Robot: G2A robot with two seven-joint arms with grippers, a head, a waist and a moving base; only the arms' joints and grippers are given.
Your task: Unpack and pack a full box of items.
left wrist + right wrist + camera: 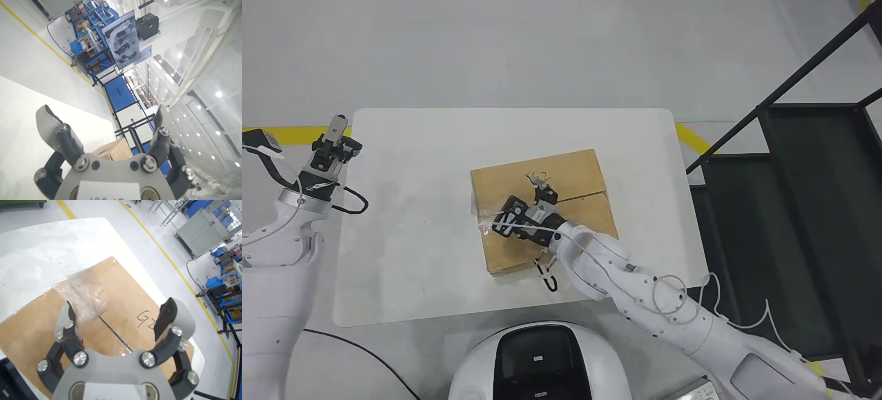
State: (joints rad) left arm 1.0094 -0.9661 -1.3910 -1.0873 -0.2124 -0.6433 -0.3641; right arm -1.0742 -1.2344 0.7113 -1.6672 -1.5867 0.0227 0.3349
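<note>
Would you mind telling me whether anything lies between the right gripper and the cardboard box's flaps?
Only clear tape, crumpled across the flap seam of the cardboard box, just below the open right gripper; nothing else visible.

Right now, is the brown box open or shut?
Shut. The box has both top flaps lying flat, meeting at a middle seam, with clear tape over part of it.

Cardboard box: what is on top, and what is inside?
On the cardboard box, closed, lie crumpled clear tape over the seam and a handwritten mark. The contents are hidden.
</note>
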